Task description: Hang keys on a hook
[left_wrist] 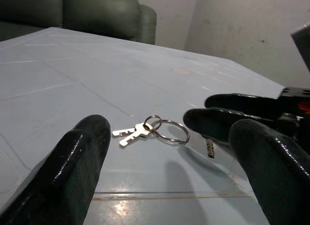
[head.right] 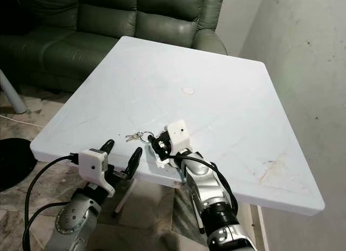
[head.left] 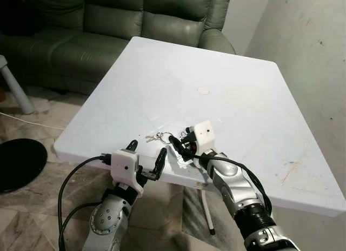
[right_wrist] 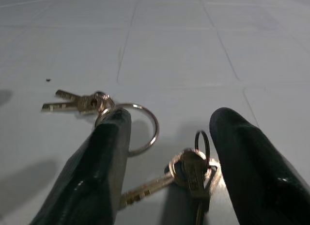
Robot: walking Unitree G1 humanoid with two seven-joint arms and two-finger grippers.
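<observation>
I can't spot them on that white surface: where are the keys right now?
The keys lie flat on the white table near its front edge, between the open left pincer and the open right pincer, whose fingers straddle part of the bunch.

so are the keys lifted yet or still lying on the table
Still lying flat on the white table. The keys rest on its surface between the open fingers of the right gripper.

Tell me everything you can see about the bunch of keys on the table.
The keys are small metal keys, pale gold to silver, on a thin wire ring with smaller rings linked in. Two lie side by side, blades pointing away from the ring; more lie at the ring's other side, between the open fingers of the right gripper. The bunch lies flat on the white table near its front edge. Whether a finger touches the ring is unclear.
</observation>
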